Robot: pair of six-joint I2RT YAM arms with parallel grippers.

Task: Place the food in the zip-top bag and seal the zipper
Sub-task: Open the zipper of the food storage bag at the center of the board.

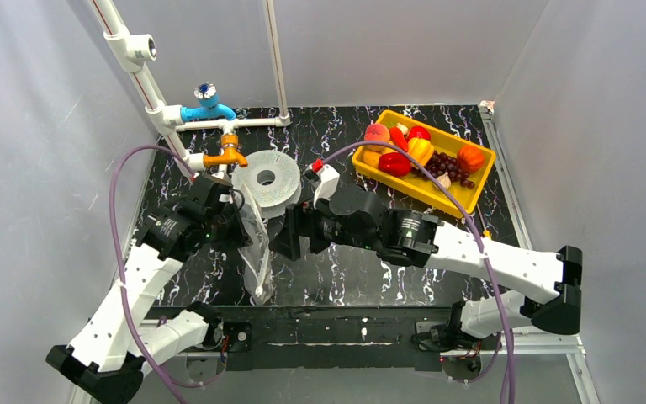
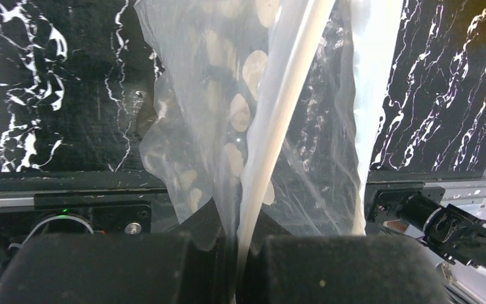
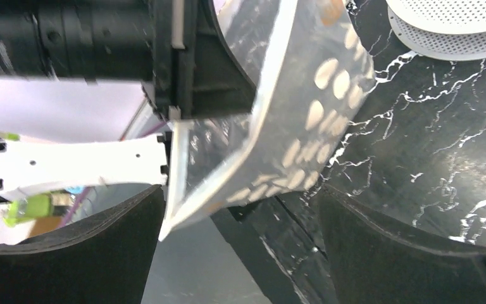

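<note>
**Robot body.** Left arm (image 1: pixel 130 286) and right arm (image 1: pixel 505 261): white, angular link shells joined by black cylindrical joint housings (image 1: pixel 408 231), with black caps (image 1: pixel 559 290) at the elbows. A lilac cable (image 1: pixel 116 210) loops along each arm. The right wrist bears a white block (image 1: pixel 326 181) with a red tip. The fingers (image 3: pixel 405 253) are broad, rounded and matte black. Small dark holes mark one white shell (image 3: pixel 82 161).
</note>
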